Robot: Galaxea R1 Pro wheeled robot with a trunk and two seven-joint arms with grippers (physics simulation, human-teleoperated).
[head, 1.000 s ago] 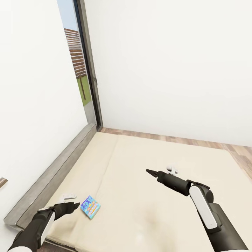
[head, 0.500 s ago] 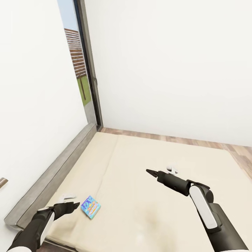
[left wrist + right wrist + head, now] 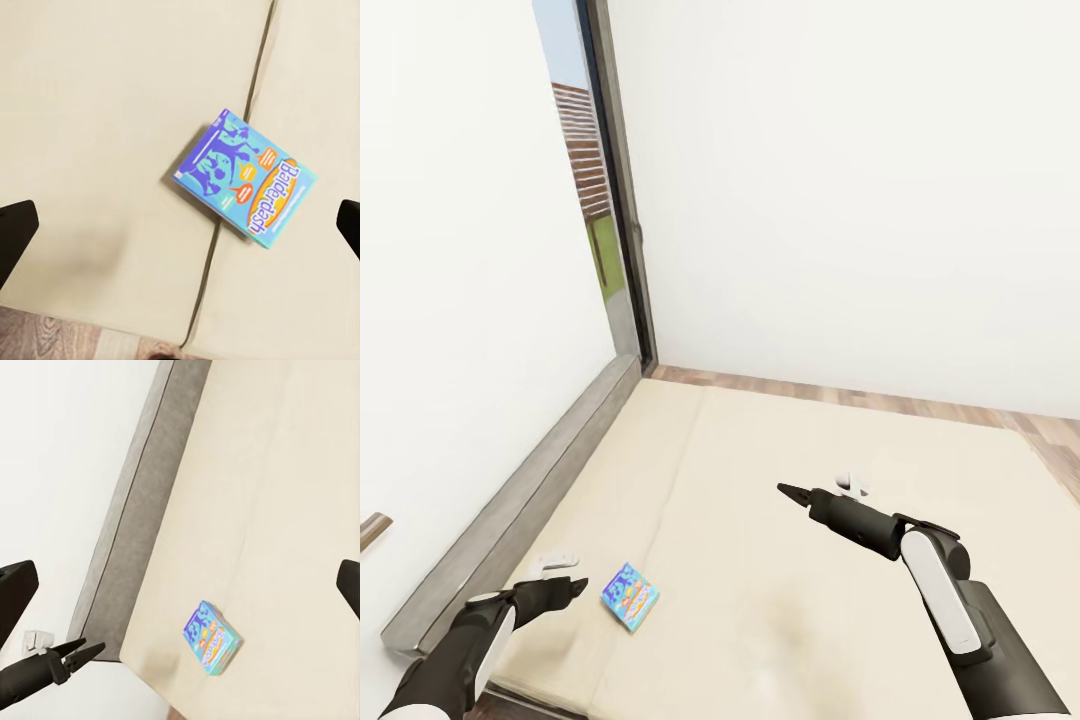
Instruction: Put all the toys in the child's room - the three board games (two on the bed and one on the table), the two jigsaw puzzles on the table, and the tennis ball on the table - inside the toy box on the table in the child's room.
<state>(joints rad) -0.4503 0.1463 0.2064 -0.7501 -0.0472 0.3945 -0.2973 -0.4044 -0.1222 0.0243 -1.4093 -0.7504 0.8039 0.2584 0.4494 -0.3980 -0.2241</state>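
A small blue board game (image 3: 630, 596) with orange-yellow print lies flat on the beige bed (image 3: 790, 620), near its front left corner and on the seam between the two mattress sections. My left gripper (image 3: 577, 583) hovers open just left of the box, not touching it. In the left wrist view the board game (image 3: 246, 184) lies between the spread fingertips (image 3: 15, 229), some way below them. My right gripper (image 3: 786, 489) hangs open over the middle of the bed with nothing in it. Its wrist view shows the board game (image 3: 211, 639) far off and the left gripper (image 3: 84, 649) beside the bed.
A grey headboard (image 3: 530, 480) runs along the bed's left side against a white wall. A tall dark-framed window (image 3: 595, 190) stands in the corner. A strip of wood-plank floor (image 3: 860, 398) lies beyond the bed, below another white wall.
The whole head view has shifted slightly, so the camera moved; window and board game sit a little further right in the picture. Both arms hold the same pose.
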